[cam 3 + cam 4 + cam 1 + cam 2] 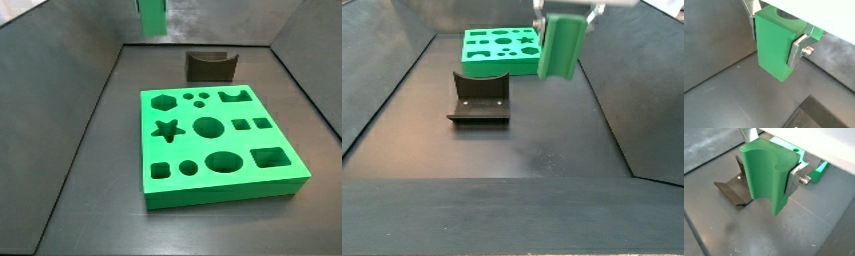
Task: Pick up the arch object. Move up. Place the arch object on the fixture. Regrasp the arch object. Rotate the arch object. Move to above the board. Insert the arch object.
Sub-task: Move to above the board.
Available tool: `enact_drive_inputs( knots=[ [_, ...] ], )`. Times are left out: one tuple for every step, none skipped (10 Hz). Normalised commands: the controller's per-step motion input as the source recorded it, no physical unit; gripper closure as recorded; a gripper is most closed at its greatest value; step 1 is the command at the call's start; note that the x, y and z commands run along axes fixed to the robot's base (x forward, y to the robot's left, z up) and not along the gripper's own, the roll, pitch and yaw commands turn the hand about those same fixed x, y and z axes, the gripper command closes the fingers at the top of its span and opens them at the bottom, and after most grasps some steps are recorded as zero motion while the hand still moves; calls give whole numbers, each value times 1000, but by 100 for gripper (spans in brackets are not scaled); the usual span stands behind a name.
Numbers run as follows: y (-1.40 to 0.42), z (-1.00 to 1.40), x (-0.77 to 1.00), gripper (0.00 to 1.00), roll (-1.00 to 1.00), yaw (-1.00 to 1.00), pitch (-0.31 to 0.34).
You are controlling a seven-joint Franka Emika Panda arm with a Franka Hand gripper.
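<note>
My gripper (pixel 775 42) is shut on the arch object (pixel 774 50), a small bright-green oblong block with a curved groove down one face. The silver fingers (pixel 796 50) clamp its two sides, and its long end hangs below them. It also shows in a wrist view (pixel 767 175). In a side view the arch object (pixel 560 48) hangs high in the air, to the right of the fixture (pixel 478 98) and in front of the board (pixel 500 45). In a side view the arch object (pixel 152 18) is up at the far edge, behind the fixture (pixel 210 66) and the board (pixel 214 140).
Sloped dark grey walls (pixel 80 120) enclose the dark floor (pixel 516 150). The fixture (pixel 734 190) and a corner of the board (pixel 821 170) show below the block in a wrist view.
</note>
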Motion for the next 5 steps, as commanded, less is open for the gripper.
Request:
enact_drive_inputs(
  knots=[
    [60, 1000, 9, 100, 125, 28, 68],
    [57, 1000, 9, 100, 118, 29, 69],
    [52, 1000, 8, 100, 109, 25, 71],
    [44, 1000, 9, 100, 97, 22, 72],
    [37, 1000, 8, 100, 88, 19, 74]
  ],
)
